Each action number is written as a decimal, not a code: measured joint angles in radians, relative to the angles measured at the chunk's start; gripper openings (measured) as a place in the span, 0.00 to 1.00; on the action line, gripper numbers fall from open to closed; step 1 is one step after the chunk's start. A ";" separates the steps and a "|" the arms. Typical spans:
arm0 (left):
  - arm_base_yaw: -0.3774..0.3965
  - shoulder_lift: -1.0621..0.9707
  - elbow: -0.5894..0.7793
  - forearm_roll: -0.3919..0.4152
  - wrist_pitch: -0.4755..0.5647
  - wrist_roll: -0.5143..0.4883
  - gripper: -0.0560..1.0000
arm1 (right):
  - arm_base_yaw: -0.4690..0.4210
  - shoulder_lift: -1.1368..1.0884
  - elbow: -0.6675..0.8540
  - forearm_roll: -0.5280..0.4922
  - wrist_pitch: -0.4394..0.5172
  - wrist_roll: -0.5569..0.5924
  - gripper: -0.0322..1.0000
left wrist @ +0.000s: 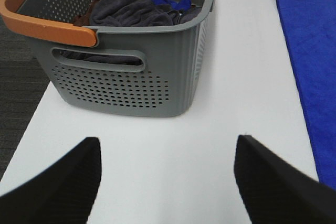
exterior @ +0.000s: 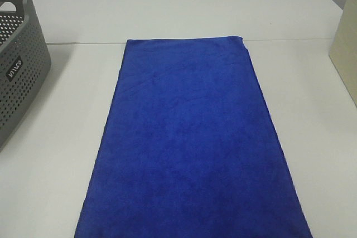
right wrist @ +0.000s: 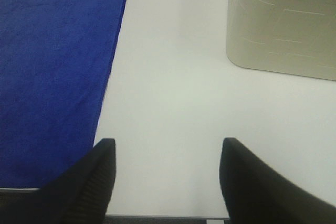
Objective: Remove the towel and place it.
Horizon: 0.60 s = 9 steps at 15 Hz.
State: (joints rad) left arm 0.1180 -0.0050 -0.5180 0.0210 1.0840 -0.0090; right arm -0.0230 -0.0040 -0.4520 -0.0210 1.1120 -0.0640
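The towel (exterior: 192, 143) lies spread flat on the white counter (exterior: 56, 154), in the middle of it, its long axis running from the near edge of the counter away toward the far side. Its short far edge sits square just past a seam in the counter, and the near end runs out of the high view. No label shows.

Judging from this, the main risk is a poor pinch. The cloth is flat and plush, so fingers closing on an edge may slide over the pile and take only one layer, or nothing. Gripped at a single corner, such a wide cloth would likely drag and bunch, or sweep against the grey basket (exterior: 17, 59) to its left, which already holds other cloths (left wrist: 131, 9), or the beige container (exterior: 346, 54) to its right.

The left hand (left wrist: 168, 177) is spread wide and empty over bare counter between basket and towel. The right hand (right wrist: 165, 177) is likewise wide apart and empty, just beside the towel's right edge.
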 joint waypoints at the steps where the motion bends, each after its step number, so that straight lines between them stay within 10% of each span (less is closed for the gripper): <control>1: -0.020 0.000 0.000 0.000 0.000 0.002 0.68 | 0.000 0.000 0.000 0.000 0.000 0.000 0.61; 9: -0.036 0.000 0.000 -0.046 0.000 0.003 0.68 | 0.000 0.000 0.000 0.031 0.000 0.000 0.61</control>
State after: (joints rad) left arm 0.0820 -0.0050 -0.5180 -0.0250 1.0840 -0.0060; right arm -0.0230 -0.0040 -0.4520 0.0100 1.1120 -0.0640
